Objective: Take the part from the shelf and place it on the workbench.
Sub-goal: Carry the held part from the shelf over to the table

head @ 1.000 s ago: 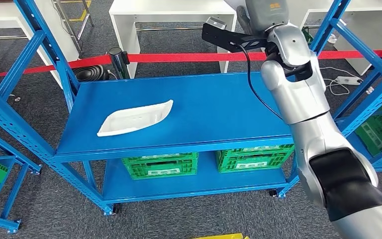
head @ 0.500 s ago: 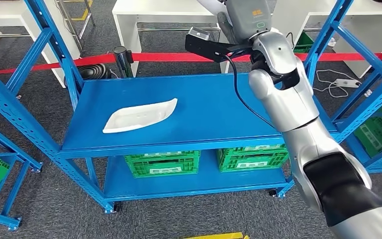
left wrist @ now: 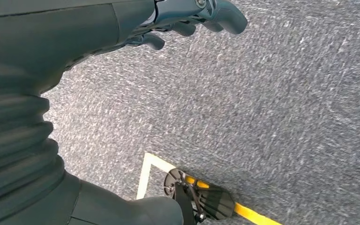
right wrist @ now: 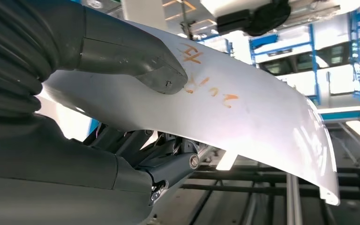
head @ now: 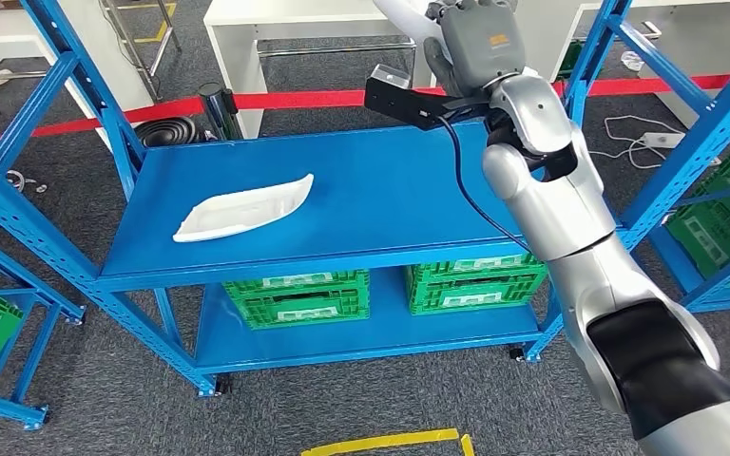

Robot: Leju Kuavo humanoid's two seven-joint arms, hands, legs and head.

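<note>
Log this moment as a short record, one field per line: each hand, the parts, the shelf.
right hand: raised beyond the shelf's far edge, holds a white part, thumb pressed on its surface
held part: curved white panel with orange writing
left hand: hangs over the grey floor, holds nothing
second part: lies on the top of the blue shelf
lower shelf: two stacks of green crates
</note>
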